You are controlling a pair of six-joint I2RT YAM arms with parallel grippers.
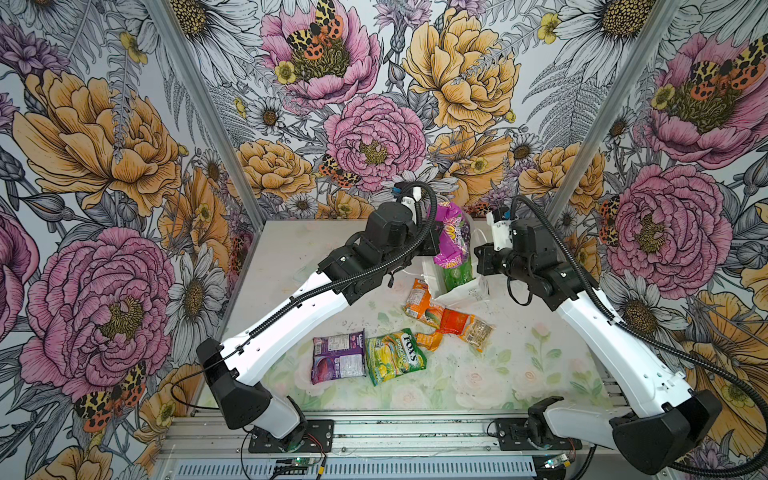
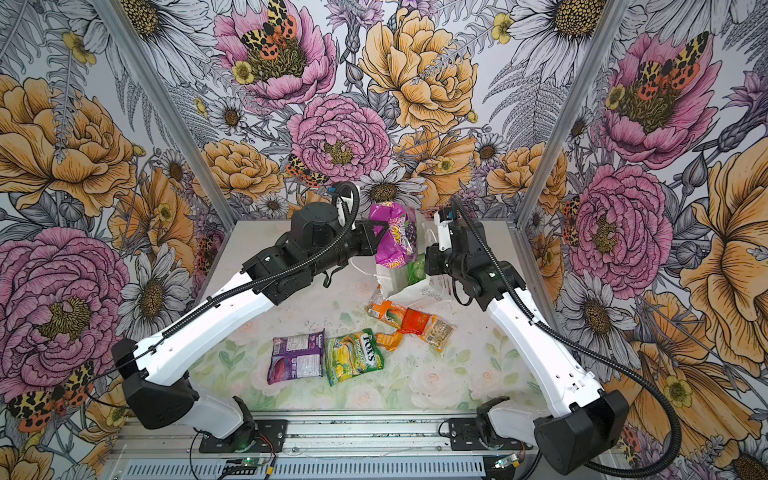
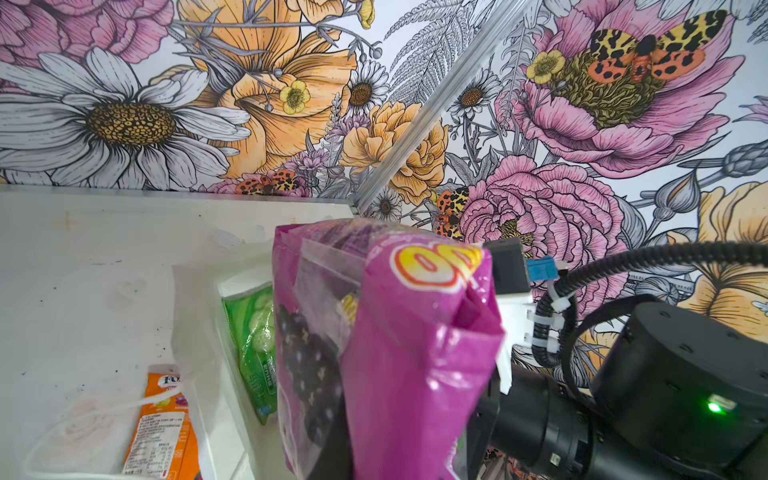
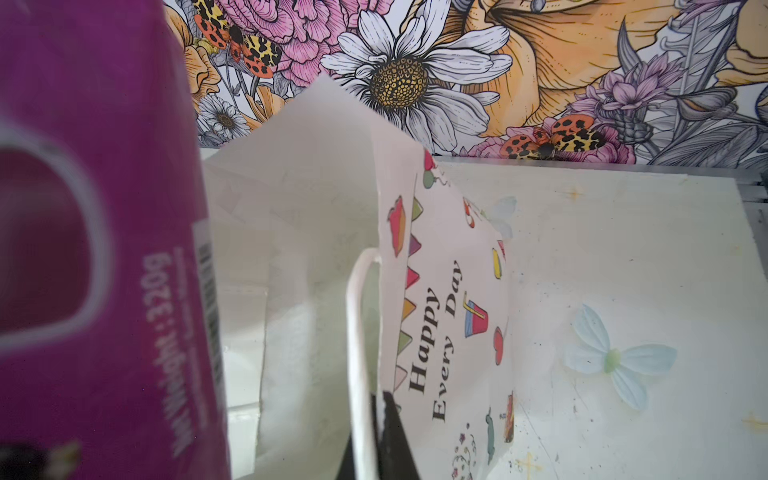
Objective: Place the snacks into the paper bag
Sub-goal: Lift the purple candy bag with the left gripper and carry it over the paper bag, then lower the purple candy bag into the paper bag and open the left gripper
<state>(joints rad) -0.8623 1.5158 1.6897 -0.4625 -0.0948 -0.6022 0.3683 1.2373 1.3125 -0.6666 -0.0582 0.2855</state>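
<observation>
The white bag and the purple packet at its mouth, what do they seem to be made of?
The white bag: matte paper, judging by sharp folds and stiff, creased walls. Its handle looks like smooth white cord. The purple packet: probably glossy plastic film, given bright glare and soft crinkles.

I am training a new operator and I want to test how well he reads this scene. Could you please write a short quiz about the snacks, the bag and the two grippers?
1. True or false: the green packet is already inside the paper bag.
2. What is the left gripper shut on? A) the purple packet B) a drink can C) nothing
3. Which gripper pinches the bag's wall?

Key: 1 true; 2 A; 3 the right gripper.
</observation>
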